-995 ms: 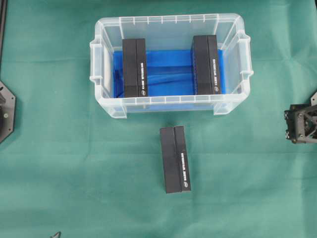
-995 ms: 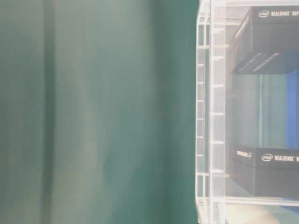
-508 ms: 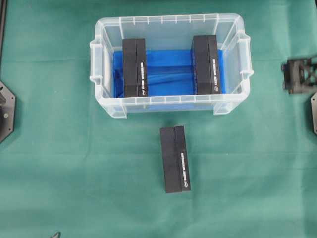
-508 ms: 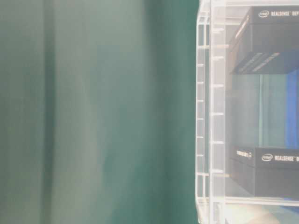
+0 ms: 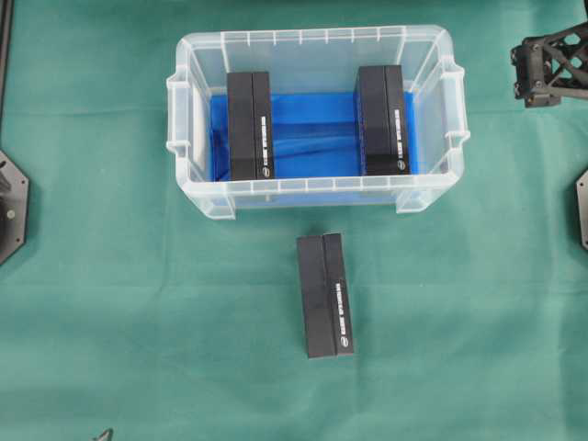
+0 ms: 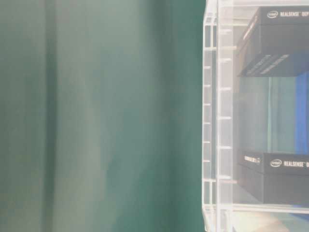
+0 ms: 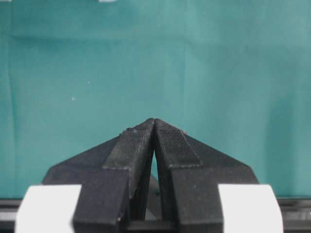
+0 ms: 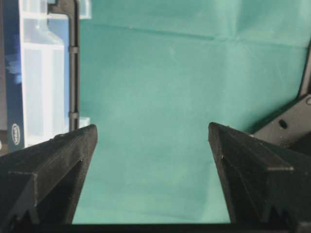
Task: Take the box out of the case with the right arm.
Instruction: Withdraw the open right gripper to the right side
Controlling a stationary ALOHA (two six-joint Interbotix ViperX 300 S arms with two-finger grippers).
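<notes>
Black left pincer [image 7: 154,126] clenched — seen only wrist-side — while right pincer [image 8: 151,141] gapes empty beside the case [image 5: 432,191].

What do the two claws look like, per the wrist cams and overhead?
Left claw: matte black wedge fingers with ribbed pads, white blocks at the base on both sides. Right claw: all black, pointed wedge fingers with ridged inner faces; overhead it shows an open lattice frame. No cables or markings visible.

The right pincer [image 5: 524,78] has apparently swung toward the far edge.
</notes>
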